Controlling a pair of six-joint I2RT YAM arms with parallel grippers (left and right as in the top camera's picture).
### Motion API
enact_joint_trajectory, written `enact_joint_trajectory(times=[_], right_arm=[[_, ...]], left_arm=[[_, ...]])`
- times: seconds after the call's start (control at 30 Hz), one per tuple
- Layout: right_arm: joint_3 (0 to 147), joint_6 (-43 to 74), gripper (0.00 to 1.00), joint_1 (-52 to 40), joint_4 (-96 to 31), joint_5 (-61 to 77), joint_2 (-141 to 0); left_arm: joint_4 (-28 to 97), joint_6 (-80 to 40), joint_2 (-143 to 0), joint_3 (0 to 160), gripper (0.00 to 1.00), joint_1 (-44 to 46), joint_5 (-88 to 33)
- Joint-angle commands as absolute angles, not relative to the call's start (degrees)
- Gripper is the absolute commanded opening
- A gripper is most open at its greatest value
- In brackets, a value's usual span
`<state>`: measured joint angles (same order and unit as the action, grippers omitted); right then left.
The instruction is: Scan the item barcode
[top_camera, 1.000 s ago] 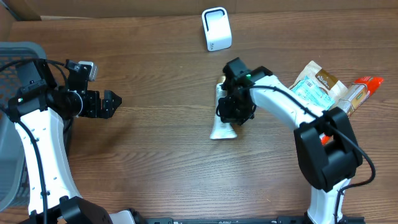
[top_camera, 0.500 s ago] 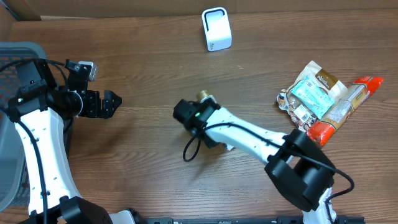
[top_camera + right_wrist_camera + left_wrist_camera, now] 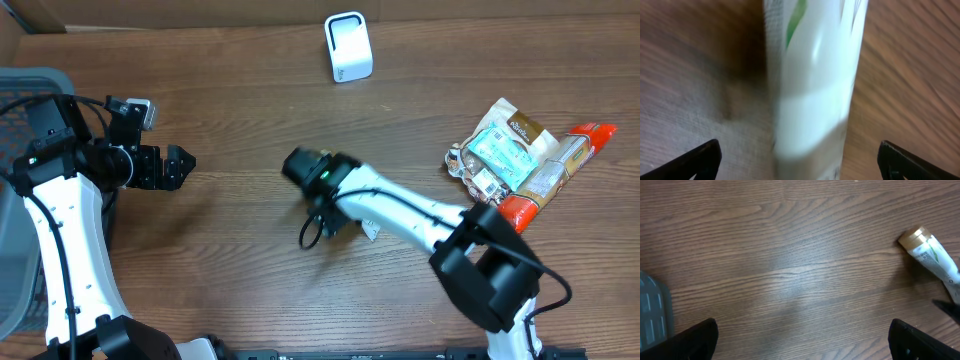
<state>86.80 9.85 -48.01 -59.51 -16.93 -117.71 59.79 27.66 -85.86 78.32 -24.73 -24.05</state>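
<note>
Tube: we see a white tube with green print and a gold cap, lying flat on the table near its middle.
Tube from above: most of it is hidden under the right arm; we make out only a white corner beside the arm.
Tube's lie: in the left wrist view it runs slantwise, cap end toward the middle of that view.
Right gripper: the right gripper hangs directly over the tube. Its own view is blurred, yet we see the dark fingers spread far to either side, with the tube between them and touching neither. The jaws stand wide and grip nothing.
Left gripper: the left gripper sits over bare wood on the left side of the table, well apart from the tube. Its fingers are spread wide, with nothing between them.
Scanner: a small white scanner stands at the far edge of the table, well apart from the tube.
Packets: on the right side we see a tan and teal bag, with an orange-red packet lying against it.
Basket: a grey basket sits at the left edge, beside the left arm.
Table: brown wood grain.
</note>
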Motion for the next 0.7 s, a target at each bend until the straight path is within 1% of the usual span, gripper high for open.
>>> enact_joint_trajectory(times=[0.0,0.1,0.17,0.2,0.23,0.27,0.3,0.37,0.4,0.43,0.5,0.53,0.67], right_arm=[[88.5,-1.4,1.0,-43.7,-56.2,-3.0,-118.7],[88.4,-3.5,1.0,-41.4,-55.6,1.0,-119.5],[88.3,-3.5,0.95,-39.9,-56.1,1.8,-119.6],[88.1,-3.5,0.86,-39.2,-56.5,2.2,-119.6],[88.1,-3.5,0.81,-38.7,-56.9,2.3,-119.6],[88.1,-3.6,0.73,-38.1,-57.6,2.7,-119.6],[88.1,-3.5,0.63,-37.4,-58.3,2.7,-119.6],[88.1,-3.5,0.5,-36.2,-59.7,2.7,-119.6],[88.1,-3.5,0.42,-35.8,-60.2,2.7,-119.6],[88.1,-3.5,0.26,-34.9,-60.9,3.2,-119.6],[88.1,-3.5,0.07,-34.0,-61.2,4.7,-119.6],[88.1,-3.5,0.04,-33.6,-61.2,5.8,-119.6],[88.2,-3.5,0.04,-32.3,-60.5,11.2,-119.6]], left_arm=[[59.7,28.7,-86.1,78.4,0.99,-24.3,-24.9],[59.7,28.7,-86.1,78.4,1.0,-24.3,-24.9],[59.7,28.7,-86.1,78.4,1.0,-24.3,-24.9],[59.7,28.7,-86.1,78.4,0.99,-24.3,-24.9],[59.7,28.7,-86.1,78.4,0.99,-24.3,-24.9],[59.7,28.7,-86.1,78.4,1.0,-24.3,-24.9],[59.7,28.7,-86.1,78.4,1.0,-24.3,-24.9],[59.7,28.7,-86.1,78.4,1.0,-24.3,-24.9],[59.7,28.7,-86.1,78.4,1.0,-24.3,-24.9],[59.7,28.7,-86.1,78.4,1.0,-24.3,-24.9],[59.7,28.7,-86.1,78.4,0.99,-24.3,-24.9],[59.7,28.7,-86.1,78.4,1.0,-24.3,-24.9],[59.7,28.7,-86.1,78.4,1.0,-24.3,-24.9]])
